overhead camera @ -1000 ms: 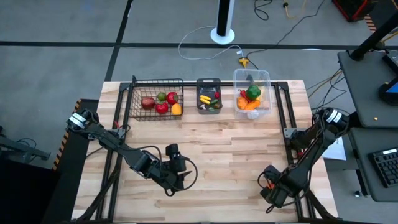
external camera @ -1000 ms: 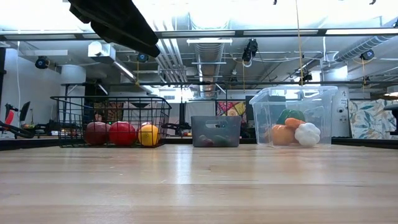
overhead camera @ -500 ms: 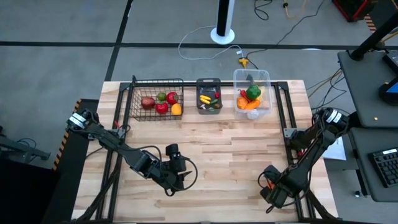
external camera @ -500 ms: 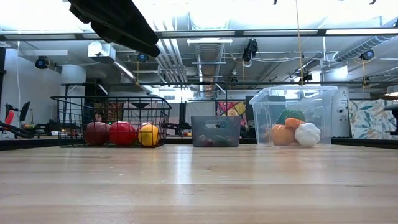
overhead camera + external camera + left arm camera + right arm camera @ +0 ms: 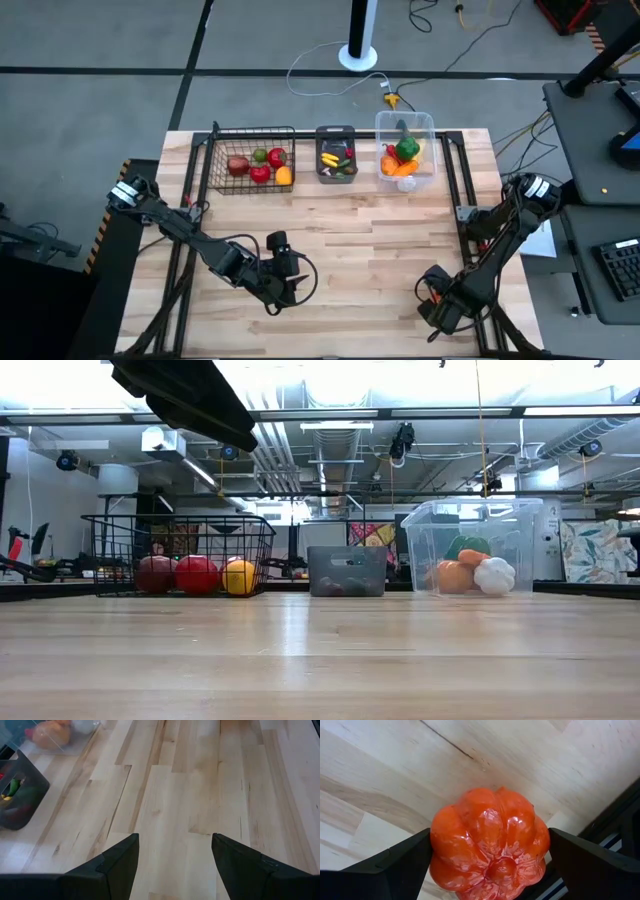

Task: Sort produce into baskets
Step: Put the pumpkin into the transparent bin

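One piece of produce is still out of the baskets: an orange-red ribbed toy, pumpkin- or pepper-shaped (image 5: 489, 842), sits squarely between the fingers of the right gripper (image 5: 437, 305), low over the near right corner of the table (image 5: 380, 260). Both fingers (image 5: 405, 865) flank it at full spread. The wrist view does not settle whether the pads actually press its sides, so I do not count on a firm hold yet. The toy is squat and round, with no long axis to line up, and its stem dimple faces the wrist camera.

The left gripper (image 5: 283, 283) hangs over the near middle of the table, well apart from the toy, its fingers (image 5: 117, 860) parted with only bare wood between them. The right arm is plainly the nearer one for this piece.

All three containers stand in a row at the far edge, straight ahead of both grippers. The clear plastic tub (image 5: 405, 122), with green, orange and white pieces in it, is closest to the right gripper's line. Beyond it to the left stands the dark grey bin (image 5: 335, 131), then the black wire basket (image 5: 250, 135) with red, green and yellow pieces. I judge the coming move to be a closing of the right fingers on the toy, with a lift and a carry toward the tub only after that.
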Controlling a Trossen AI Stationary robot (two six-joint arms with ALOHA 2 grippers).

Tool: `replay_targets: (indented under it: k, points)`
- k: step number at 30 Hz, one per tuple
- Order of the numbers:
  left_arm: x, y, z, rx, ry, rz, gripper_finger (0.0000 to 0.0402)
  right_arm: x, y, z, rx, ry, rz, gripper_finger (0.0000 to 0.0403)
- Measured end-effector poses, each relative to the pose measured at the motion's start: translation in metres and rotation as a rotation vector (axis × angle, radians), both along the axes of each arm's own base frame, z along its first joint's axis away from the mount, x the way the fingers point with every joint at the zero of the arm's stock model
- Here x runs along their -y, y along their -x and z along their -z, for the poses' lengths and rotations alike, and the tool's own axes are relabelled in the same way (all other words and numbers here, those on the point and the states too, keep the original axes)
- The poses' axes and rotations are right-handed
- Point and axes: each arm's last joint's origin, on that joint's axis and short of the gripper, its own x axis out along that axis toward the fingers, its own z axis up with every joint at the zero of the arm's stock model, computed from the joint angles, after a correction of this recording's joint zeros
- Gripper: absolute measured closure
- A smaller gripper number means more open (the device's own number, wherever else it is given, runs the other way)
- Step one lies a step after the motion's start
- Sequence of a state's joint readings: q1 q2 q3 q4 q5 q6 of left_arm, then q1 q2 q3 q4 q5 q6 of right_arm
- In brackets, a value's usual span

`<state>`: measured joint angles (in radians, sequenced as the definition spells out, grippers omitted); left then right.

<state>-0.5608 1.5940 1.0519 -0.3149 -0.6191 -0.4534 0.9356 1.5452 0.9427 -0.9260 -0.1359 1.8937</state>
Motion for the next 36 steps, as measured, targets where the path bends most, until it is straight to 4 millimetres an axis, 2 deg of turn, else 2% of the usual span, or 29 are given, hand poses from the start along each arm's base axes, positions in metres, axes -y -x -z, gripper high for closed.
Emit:
replay_targets:
  k: [36]
  points:
    - [0.0001,0.0,0.0,0.006,0.02,-0.015,0.017,0.0027,-0.0002,0.0028,-0.024,-0.028,0.003,0.0034]
